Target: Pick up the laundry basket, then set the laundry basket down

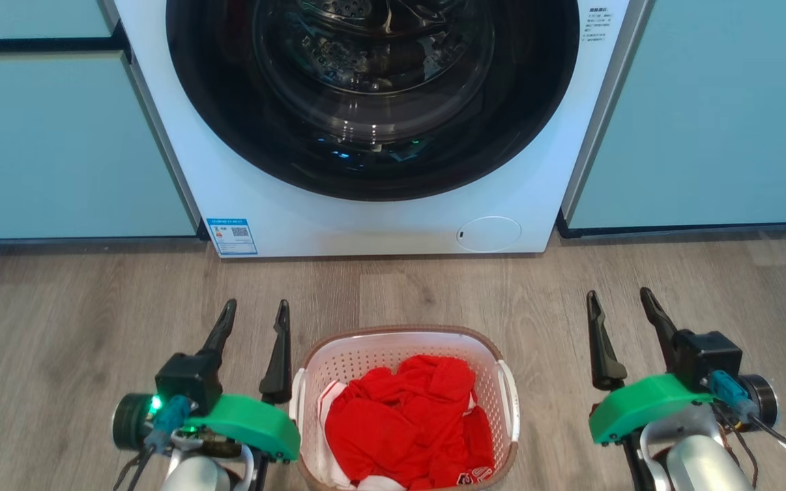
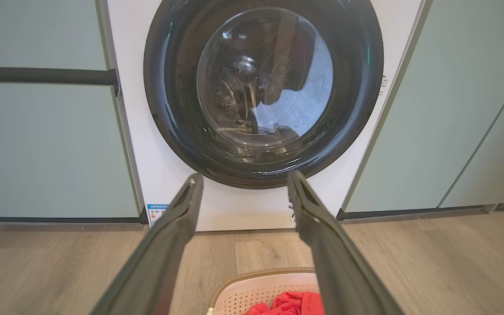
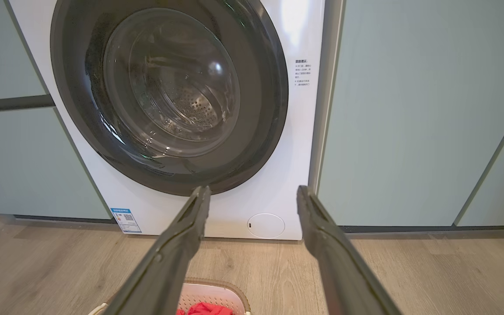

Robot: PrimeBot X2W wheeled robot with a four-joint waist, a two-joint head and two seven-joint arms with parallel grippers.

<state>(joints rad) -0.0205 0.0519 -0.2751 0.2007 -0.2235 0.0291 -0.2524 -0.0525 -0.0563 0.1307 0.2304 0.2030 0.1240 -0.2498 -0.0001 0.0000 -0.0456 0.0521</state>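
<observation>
The laundry basket [image 1: 359,354], white perforated plastic with a brown rim and white side handles, stands on the wood floor between my two arms, holding red clothes [image 1: 406,423]. My left gripper [image 1: 256,314] is open just left of the basket, its inner finger close to the left handle. Well clear of the right handle, my right gripper [image 1: 621,303] is open too. Both point toward the washing machine. The basket's far rim [image 2: 260,278] appears low in the left wrist view between the open fingers of the left gripper [image 2: 243,179], and the rim [image 3: 217,291] also in the right wrist view beside the right gripper [image 3: 254,192].
A white front-loading washing machine [image 1: 372,218] with a dark round door stands right ahead, flanked by pale blue-green cabinet panels [image 1: 59,150]. Wood-look floor [image 1: 434,286] runs between the machine and the basket.
</observation>
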